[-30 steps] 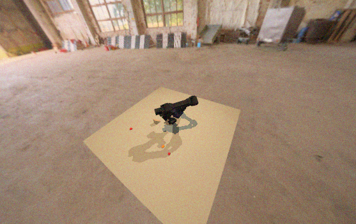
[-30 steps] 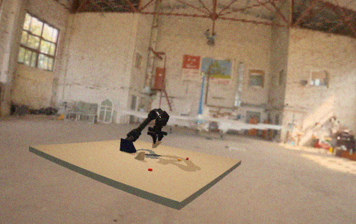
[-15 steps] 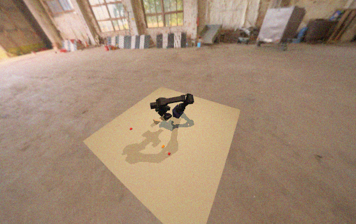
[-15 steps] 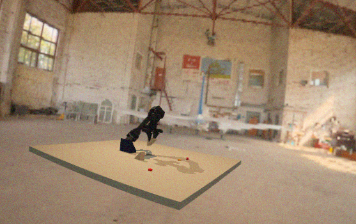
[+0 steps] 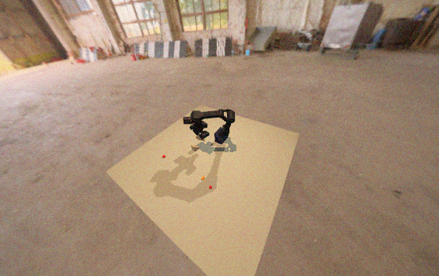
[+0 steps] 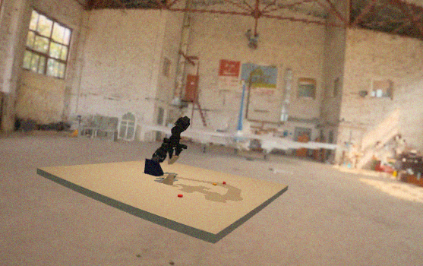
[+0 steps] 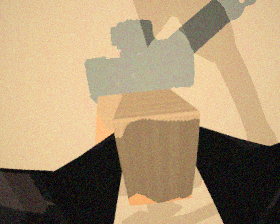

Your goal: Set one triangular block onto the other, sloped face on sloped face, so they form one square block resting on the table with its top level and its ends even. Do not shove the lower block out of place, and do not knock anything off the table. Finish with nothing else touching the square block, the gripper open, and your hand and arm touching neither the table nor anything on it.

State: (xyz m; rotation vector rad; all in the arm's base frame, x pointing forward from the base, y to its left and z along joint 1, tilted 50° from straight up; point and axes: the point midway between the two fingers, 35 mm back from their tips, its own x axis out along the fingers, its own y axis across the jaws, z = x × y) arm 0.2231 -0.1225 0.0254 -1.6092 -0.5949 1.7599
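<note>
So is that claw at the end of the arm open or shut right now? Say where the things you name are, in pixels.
Shut on a wooden block (image 7: 158, 155): in the close-up, the block sits wedged between the dark fingers of the claw (image 7: 158, 145).

Black, chunky-jointed arm (image 5: 208, 114) (image 6: 176, 133); dark navy base (image 5: 221, 136) (image 6: 153, 167)
</note>
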